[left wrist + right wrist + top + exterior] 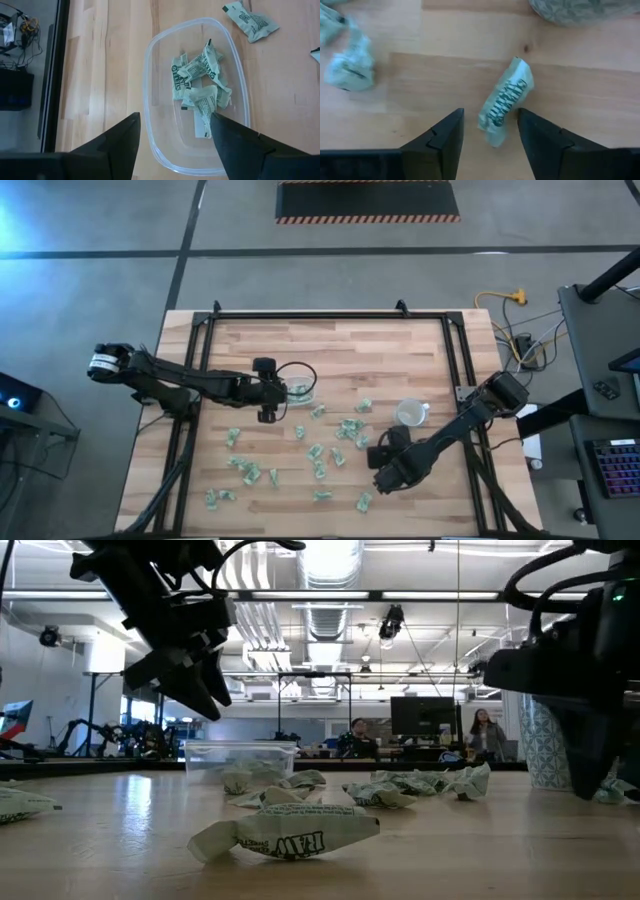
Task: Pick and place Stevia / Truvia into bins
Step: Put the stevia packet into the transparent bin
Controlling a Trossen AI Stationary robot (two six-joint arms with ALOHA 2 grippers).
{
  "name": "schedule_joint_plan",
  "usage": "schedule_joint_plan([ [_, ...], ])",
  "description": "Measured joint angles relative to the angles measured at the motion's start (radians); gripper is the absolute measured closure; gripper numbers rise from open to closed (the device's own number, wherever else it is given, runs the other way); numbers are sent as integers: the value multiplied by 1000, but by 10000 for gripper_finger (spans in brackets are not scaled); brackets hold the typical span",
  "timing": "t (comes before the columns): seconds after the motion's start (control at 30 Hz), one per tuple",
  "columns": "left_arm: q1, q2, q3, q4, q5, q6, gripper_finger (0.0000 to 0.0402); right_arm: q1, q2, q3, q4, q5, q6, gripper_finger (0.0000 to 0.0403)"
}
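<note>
Many pale green and white Stevia packets (pixel 318 452) lie scattered flat on the wooden table. The shallow clear tub (pixel 150 75) holds several packets (pixel 197 75) on its floor. My left gripper (pixel 175 120) hangs open above the tub's near part, touching nothing. The round patterned cup (pixel 410 413) stands right of centre. My right gripper (pixel 490 114) points down, open, low over the table near the cup. Its fingers stand on either side of the end of one packet (pixel 505 97) that lies on the wood, without touching it.
Black frame rails (pixel 330 315) run along the table's far and side edges. Loose packets crowd the near and middle part of the table (pixel 245 472). Bare wood lies along the far part (pixel 350 345). People sit and stand in the room behind (pixel 480 735).
</note>
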Motion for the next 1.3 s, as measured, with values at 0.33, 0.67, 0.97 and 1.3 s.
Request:
schedule_joint_plan([
  [0.33, 0, 0, 0, 1, 0, -1, 178, 0, 0, 7, 8, -18, -86, 346],
  [0.67, -3, -51, 0, -23, 3, -53, 178, 0, 2, 97, 172, 208, -535, 391],
  [0.97, -18, -189, 0, -47, 74, -140, 178, -45, 2, 225, 192, 307, -1087, 391],
  [1.3, -134, -254, -61, -41, 254, -296, 178, -237, 2, 273, 281, 375, -1672, 391],
])
